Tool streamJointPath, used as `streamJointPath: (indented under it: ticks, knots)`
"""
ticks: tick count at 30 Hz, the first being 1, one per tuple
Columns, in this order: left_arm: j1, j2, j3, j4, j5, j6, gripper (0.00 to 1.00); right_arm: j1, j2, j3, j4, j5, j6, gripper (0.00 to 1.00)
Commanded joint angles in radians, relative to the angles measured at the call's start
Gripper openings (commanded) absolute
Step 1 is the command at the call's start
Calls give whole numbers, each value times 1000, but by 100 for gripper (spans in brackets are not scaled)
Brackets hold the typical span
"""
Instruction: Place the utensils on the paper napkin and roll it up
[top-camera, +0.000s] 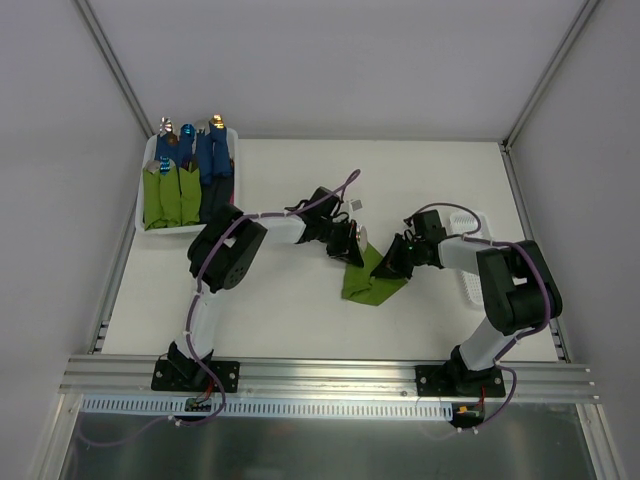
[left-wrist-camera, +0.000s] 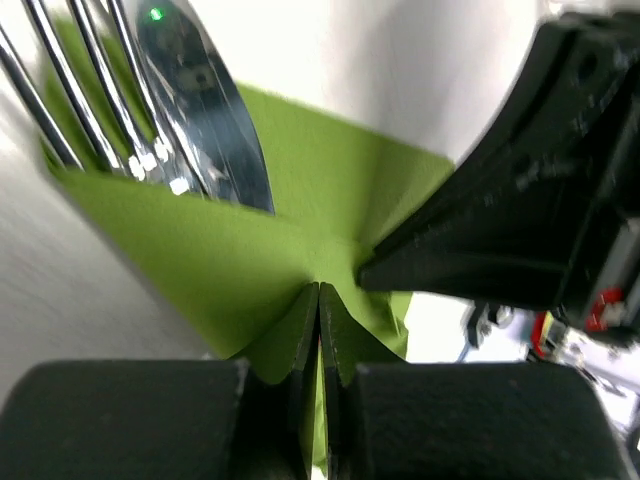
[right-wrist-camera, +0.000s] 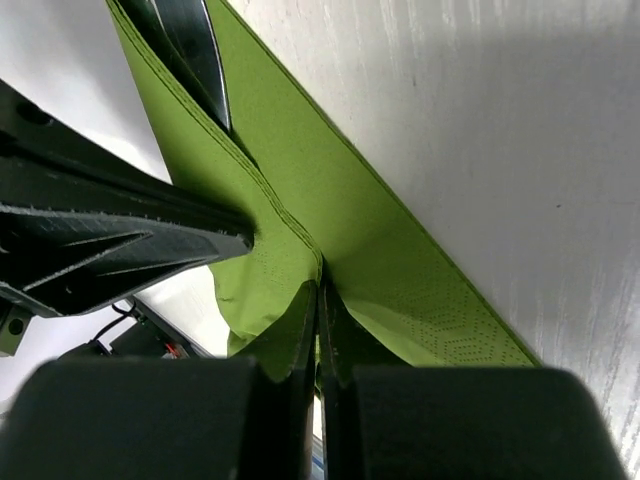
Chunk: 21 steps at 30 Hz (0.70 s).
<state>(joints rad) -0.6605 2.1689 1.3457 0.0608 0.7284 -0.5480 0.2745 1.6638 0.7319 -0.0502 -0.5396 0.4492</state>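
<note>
- The two arm bases (top-camera: 195, 372) are bolted to a metal rail (top-camera: 330, 378) at the near edge of the white table (top-camera: 280, 315)
- The paper napkin (top-camera: 365, 287) lies a little right of the table's middle, between the two wrists, broad and mostly flat, with part of it folded over
- The right gripper (top-camera: 393, 265) reaches in from the right side onto the napkin's right edge; in the right wrist view (right-wrist-camera: 320, 285) its jaws are pressed together, with a raised pleat of green paper pinched between them
- The left gripper (top-camera: 350, 246) comes across from the left onto the napkin's far end; in the left wrist view (left-wrist-camera: 318, 292) its jaws are likewise closed tight on a ridge of the paper napkin (left-wrist-camera: 230, 250)
- The two grippers sit just beside each other, each one's black body filling the side of the other's wrist view
- The utensils (left-wrist-camera: 185, 95) lie inside the fold, their silver heads poking out of one open end: fork tines beside a spoon's bowl; their handles are hidden by the paper
- A white basket (top-camera: 468, 290) sits on the table under the right arm
- At the far left corner a white tray (top-camera: 140, 215) holds rolled bundles, green ones (top-camera: 170, 197) in front and blue ones (top-camera: 207, 158) behind
</note>
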Motion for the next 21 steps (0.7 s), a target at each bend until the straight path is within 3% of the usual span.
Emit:
streamJointPath:
  ticks: [1, 2, 5, 6, 8, 9, 13, 16, 21]
  knots:
    - [-2, 20, 75, -50, -92, 8, 0, -6, 14, 47, -45, 20, -44, 0]
    - [-5, 23, 84, -55, -107, 14, 0, -6, 16, 66, -59, 20, -50, 0]
    - [-14, 25, 116, -128, -173, 39, 0, -6, 2, 112, -121, 32, -76, 17]
    - [-17, 23, 124, -156, -208, 43, 0, -8, -10, 116, -138, 35, -83, 30]
    - [-25, 22, 125, -173, -237, 51, 0, -21, -59, 141, -178, 58, -83, 47]
    - [-28, 19, 124, -182, -253, 52, 0, -24, -76, 159, -203, 70, -90, 48]
    - [-39, 19, 125, -239, -331, 60, 0, -46, -160, 236, -295, 118, -121, 48]
    - [-40, 19, 124, -259, -357, 69, 0, -41, -214, 245, -287, 84, -95, 37]
    - [-42, 26, 141, -276, -362, 76, 0, 15, -222, 181, -120, 15, 35, 22]
